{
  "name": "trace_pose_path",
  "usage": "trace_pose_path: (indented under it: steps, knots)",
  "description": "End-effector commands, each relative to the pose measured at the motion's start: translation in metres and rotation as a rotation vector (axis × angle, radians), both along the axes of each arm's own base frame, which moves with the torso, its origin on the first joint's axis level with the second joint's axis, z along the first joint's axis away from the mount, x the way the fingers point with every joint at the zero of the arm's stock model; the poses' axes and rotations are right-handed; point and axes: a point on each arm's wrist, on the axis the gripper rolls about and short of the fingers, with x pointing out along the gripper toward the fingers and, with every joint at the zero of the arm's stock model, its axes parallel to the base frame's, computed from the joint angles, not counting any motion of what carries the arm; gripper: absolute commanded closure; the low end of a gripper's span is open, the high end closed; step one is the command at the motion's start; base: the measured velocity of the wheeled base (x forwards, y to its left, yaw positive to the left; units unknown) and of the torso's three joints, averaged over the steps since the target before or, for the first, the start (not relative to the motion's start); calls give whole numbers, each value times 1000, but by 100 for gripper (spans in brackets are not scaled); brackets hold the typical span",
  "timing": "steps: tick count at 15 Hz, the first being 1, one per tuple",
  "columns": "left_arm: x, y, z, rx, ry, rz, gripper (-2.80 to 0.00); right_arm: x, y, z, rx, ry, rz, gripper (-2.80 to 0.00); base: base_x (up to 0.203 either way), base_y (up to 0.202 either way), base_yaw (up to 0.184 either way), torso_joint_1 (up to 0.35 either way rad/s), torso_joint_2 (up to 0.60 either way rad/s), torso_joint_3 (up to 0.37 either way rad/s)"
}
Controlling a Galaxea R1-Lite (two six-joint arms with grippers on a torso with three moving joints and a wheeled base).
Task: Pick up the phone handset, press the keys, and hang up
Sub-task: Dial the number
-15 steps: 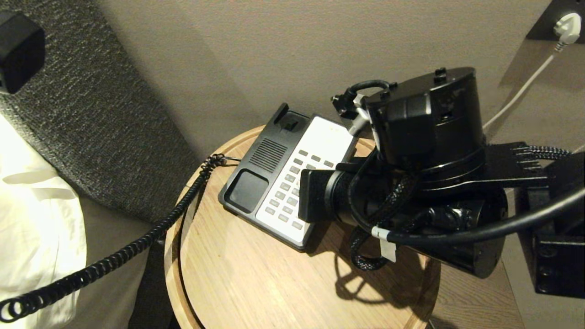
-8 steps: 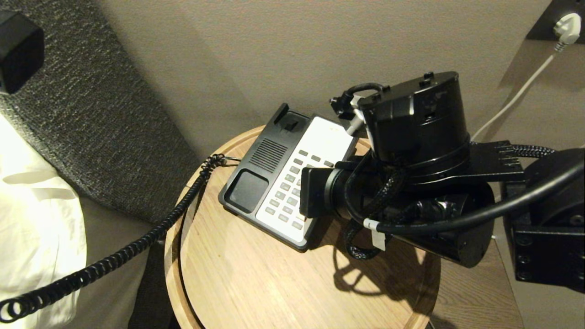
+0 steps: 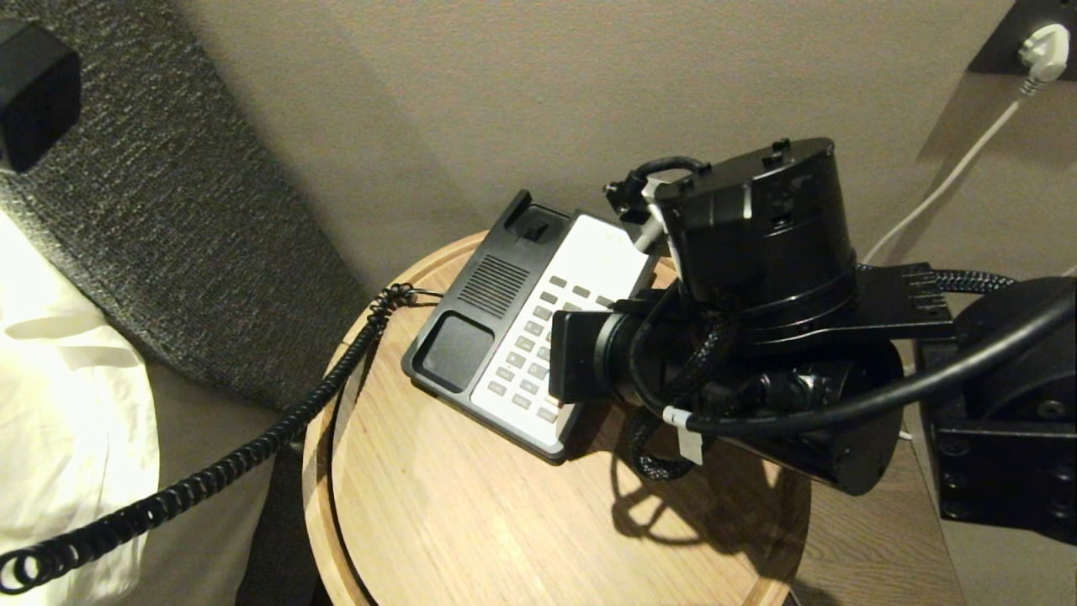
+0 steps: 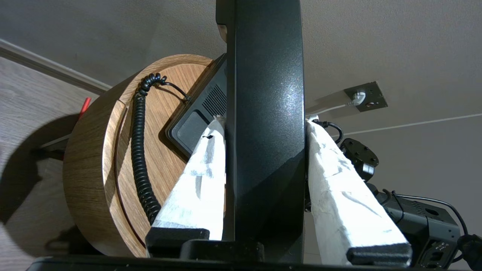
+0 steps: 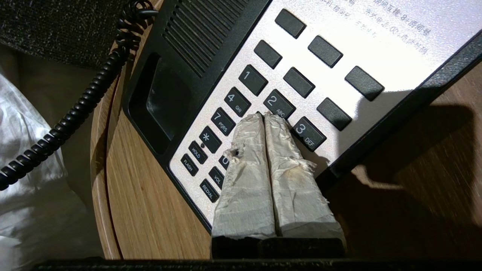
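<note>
While the handset (image 4: 265, 124) sits clamped between the left gripper (image 4: 265, 122) fingers, off the base and away from the table, w/ the coiled cord (image 3: 252, 454) trailing from the table edge down toward the left, the right arm does the key work. Cradle on the base (image 3: 471, 332) is bare, so pickup looks done.

Right gripper (image 5: 265, 114): taped fingers pressed together, nothing between them, used as one poking tip. In the wrist view the tips sit at the keypad (image 5: 263, 101), right at the near edge of the "2" key, "4" and "3" on either side. Can't tell for sure whether they touch the key or hover just above it.

Change vs. a sec ago: in the head view the right wrist housing has slid a bit to the left and lower over the white panel; phone, cord and table (image 3: 471, 522) haven't moved, so camera is steady and it's the arm that shifted. Left side: no change, grip unchanged.

Meaning: prob. mid key-press stage, arm easing onto or between keys. Hang-up not yet started; handset needs to go back into the cradle after presses. Risk: the joined tips are wider than a key gap, could hit two keys at once.
</note>
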Motion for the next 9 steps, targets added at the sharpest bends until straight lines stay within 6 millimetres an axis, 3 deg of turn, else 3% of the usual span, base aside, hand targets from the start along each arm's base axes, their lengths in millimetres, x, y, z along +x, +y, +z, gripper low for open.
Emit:
trace_pose_path:
  steps: [1,9]
  knots:
    - [0,0,0,-5,2,1,0,1,2,-4,-7,6,-2,0,0,0,0,0,0,0]
    - [0,0,-1,-1,6,1,0,-3,-3,6,20,-7,-2,0,0,0,0,0,0,0]
